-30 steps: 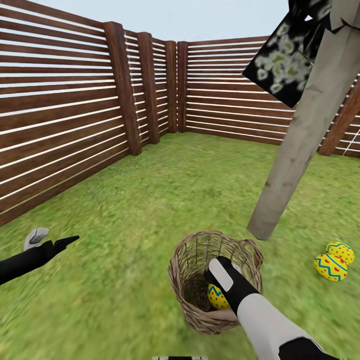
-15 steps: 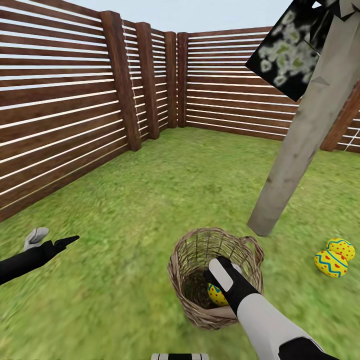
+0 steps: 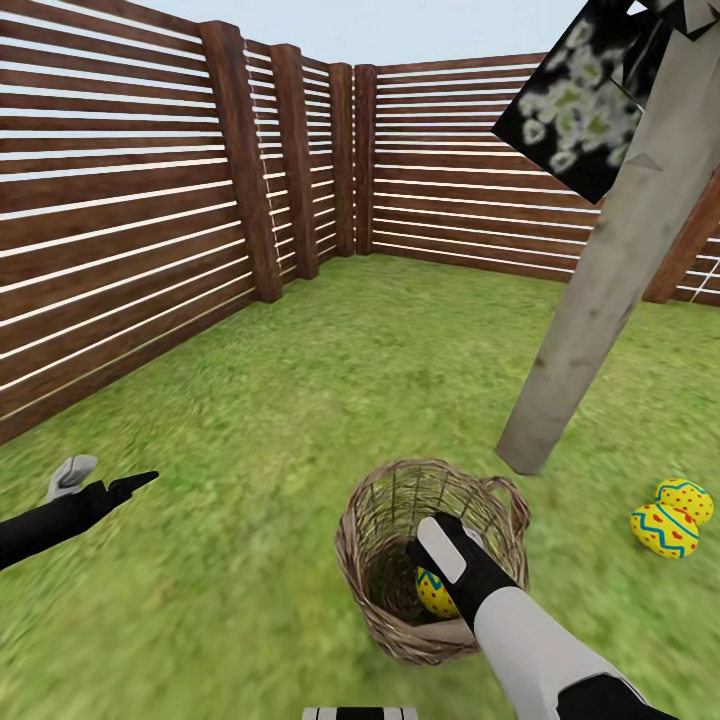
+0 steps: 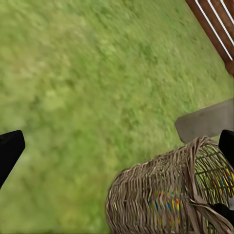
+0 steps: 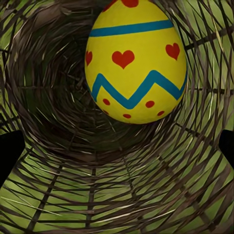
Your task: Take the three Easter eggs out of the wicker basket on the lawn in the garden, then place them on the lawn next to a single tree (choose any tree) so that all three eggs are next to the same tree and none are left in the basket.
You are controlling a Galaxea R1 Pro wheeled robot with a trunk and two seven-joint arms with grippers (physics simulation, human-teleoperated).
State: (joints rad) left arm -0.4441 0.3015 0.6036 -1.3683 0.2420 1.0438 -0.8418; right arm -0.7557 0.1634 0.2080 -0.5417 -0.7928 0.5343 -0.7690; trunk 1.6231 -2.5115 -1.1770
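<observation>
One egg (image 5: pixel 135 61) is seen lying deep in the upright basket (image 3: pixel 385 545), long axis across the right gripper's (image 3: pixel 440 560) reach with fingers spread wide around nothing, while two eggs (image 3: pixel 670 518) lie by the tree (image 3: pixel 590 300).

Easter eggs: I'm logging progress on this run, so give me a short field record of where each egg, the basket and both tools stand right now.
egg in basket: one Easter egg lies inside the wicker basket
eggs on lawn: two Easter eggs lie together on the lawn, near the base of the tree
basket: upright on the grass, close to the trunk
right tool: reaching into the basket, open, egg ahead of its fingers, not gripped
left tool: open, over bare grass, holding nothing
eggs left to move: two
</observation>
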